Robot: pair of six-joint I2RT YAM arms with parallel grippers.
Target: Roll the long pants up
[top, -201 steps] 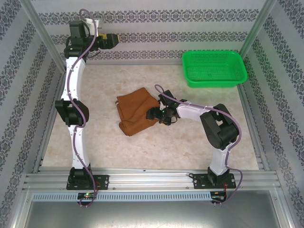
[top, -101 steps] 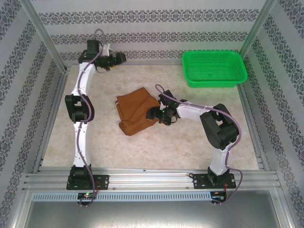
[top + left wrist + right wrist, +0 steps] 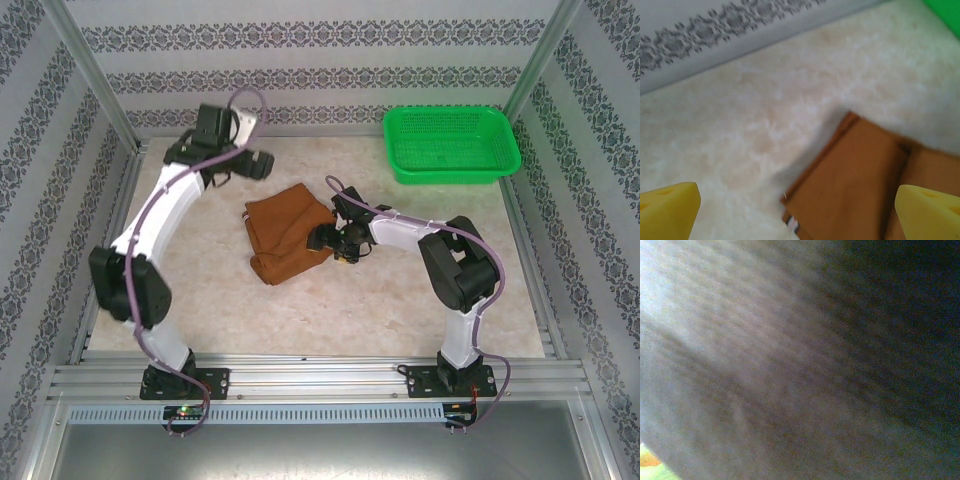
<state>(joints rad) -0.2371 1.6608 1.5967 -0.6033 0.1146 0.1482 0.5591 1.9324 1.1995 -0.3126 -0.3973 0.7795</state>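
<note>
The long pants lie folded into a rust-brown bundle in the middle of the table. In the left wrist view the long pants fill the lower right, with a bit of pale striped lining at their near corner. My left gripper hovers open just behind the bundle's far left corner; its yellow fingertips frame the cloth, and the gripper holds nothing. My right gripper is pushed into the bundle's right edge, jaws wide. Dark blurred cloth covers the right wrist view.
A green plastic basket stands at the back right corner. Patterned walls close the back and sides, with metal posts at the corners. Bare pale tabletop lies in front of the bundle.
My left arm has swung down from the back wall and rightward, bringing its gripper close to the pants' far corner. The right arm and the pants have not moved.
</note>
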